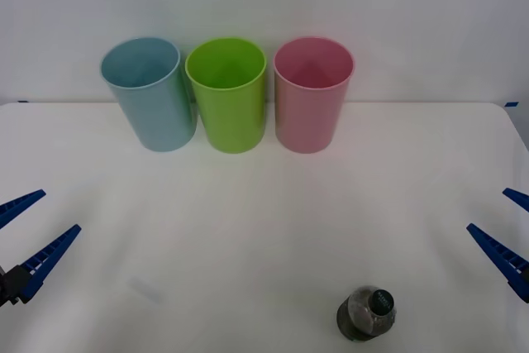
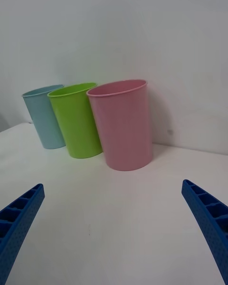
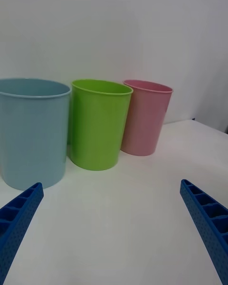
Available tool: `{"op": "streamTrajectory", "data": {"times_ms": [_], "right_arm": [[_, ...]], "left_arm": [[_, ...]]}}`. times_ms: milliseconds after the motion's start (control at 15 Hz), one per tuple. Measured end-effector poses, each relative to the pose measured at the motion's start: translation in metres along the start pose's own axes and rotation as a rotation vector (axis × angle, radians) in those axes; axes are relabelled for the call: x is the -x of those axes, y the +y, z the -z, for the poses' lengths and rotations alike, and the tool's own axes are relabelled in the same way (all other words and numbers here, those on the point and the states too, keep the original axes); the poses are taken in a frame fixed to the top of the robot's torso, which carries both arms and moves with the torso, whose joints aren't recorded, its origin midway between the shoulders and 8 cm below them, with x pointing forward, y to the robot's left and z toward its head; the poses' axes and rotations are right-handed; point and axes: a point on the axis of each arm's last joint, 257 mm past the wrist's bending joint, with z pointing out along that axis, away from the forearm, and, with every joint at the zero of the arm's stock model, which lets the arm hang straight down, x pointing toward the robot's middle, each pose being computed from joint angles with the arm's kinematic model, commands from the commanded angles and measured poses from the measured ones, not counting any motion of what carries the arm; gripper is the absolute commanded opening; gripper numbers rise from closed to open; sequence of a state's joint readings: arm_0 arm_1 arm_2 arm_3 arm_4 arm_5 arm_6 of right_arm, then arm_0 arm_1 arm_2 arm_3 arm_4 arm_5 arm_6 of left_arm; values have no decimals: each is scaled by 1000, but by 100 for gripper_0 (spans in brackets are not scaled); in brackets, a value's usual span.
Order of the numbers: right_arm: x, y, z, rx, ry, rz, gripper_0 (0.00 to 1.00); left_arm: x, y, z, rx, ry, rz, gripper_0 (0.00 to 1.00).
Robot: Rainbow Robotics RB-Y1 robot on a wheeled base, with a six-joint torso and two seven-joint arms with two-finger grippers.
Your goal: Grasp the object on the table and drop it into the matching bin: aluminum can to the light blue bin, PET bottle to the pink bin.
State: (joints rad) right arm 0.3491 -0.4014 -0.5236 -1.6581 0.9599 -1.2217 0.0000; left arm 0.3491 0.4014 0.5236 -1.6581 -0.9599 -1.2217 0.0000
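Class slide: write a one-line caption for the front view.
Small PET bottle stands on the white table before light blue, green and pink bins; open left hand and right hand wait.

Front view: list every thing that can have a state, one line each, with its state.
PET bottle: upright, capped, on the table, not gripped.
Pink bin: upright, nothing visible inside.
Lime green cup: upright, nothing visible inside.
Light blue bin: upright, nothing visible inside.
Left gripper: open, holding nothing.
Right gripper: open, holding nothing.
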Motion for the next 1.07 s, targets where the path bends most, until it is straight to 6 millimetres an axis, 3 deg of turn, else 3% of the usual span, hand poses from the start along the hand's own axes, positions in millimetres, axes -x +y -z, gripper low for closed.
{"op": "streamTrajectory", "data": {"times_ms": [133, 333, 533, 1067], "right_arm": [[0, 0, 0, 0, 0, 0, 100], [-23, 5, 9, -10, 37, -47, 100], [-21, 10, 13, 17, 51, -43, 100], [-40, 31, 51, 103, 186, -24, 100]], "left_arm": [[0, 0, 0, 0, 0, 0, 100], [0, 0, 0, 0, 0, 0, 100], [0, 0, 0, 0, 0, 0, 100], [0, 0, 0, 0, 0, 0, 100]]}}
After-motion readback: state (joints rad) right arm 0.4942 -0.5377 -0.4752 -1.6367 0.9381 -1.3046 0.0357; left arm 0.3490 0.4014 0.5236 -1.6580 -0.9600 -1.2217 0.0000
